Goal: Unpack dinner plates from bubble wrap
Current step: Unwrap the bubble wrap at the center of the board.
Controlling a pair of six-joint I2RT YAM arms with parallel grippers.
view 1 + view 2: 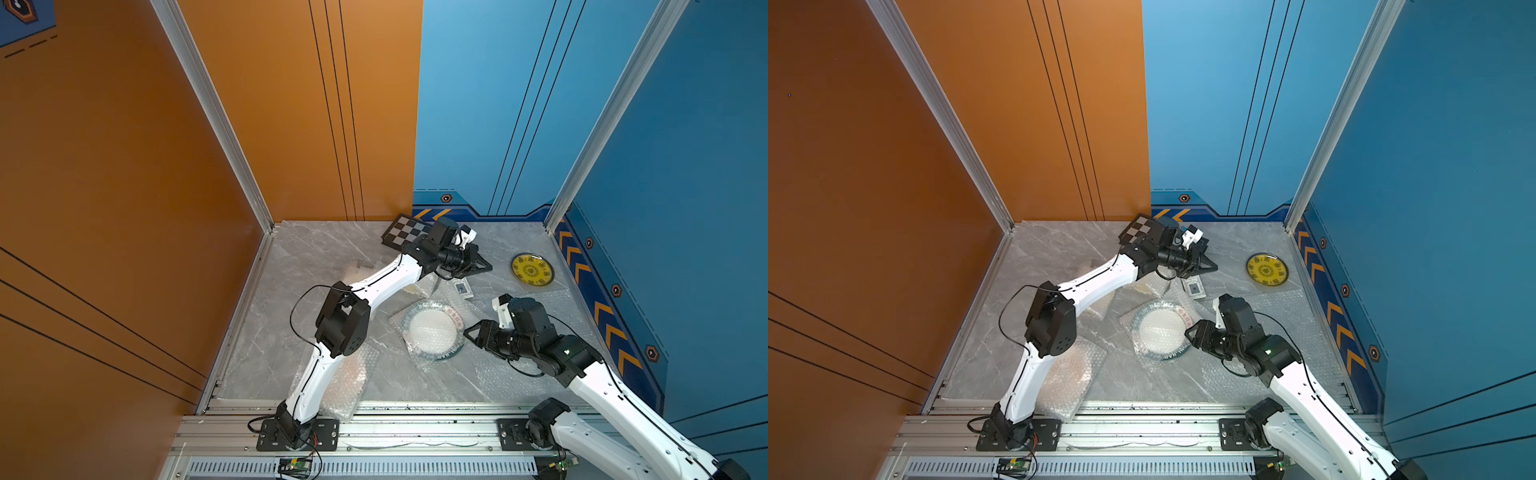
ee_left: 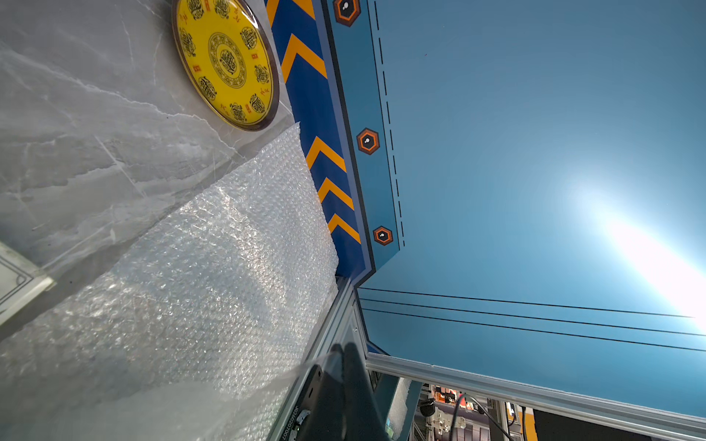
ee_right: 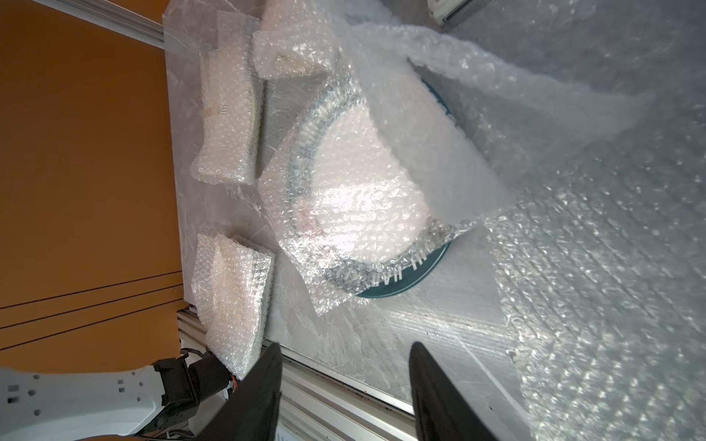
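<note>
My right gripper [image 3: 344, 345] stands with its jaws apart and nothing between them. It is just beside the white plate with the green-lettered rim [image 3: 416, 277], which lies flat near the middle of the marble table [image 1: 316, 249]. That plate is only half free: a bubble wrap sheet [image 3: 355, 183] covers its face and most of its rim, and only the edge nearest me shows bare. My left gripper [image 2: 340, 349] is clenched far across the table, near the yellow plate [image 2: 225, 57], which lies unwrapped by the blue wall. A thin clear film seems to run up to its tips, but I cannot tell whether it is pinched there. Wrapped bundles [image 3: 229, 126] lie toward the orange wall.

I judge the wrap light, limp and crinkly. It will drag and fold rather than lift as one piece, so I should pinch a loose corner that sticks out past the rim and peel it low across the plate. The plate itself is stiff, glazed, slippery and breakable. I would take it only at the bared rim, one finger under and one over, and keep it close to the table.
</note>
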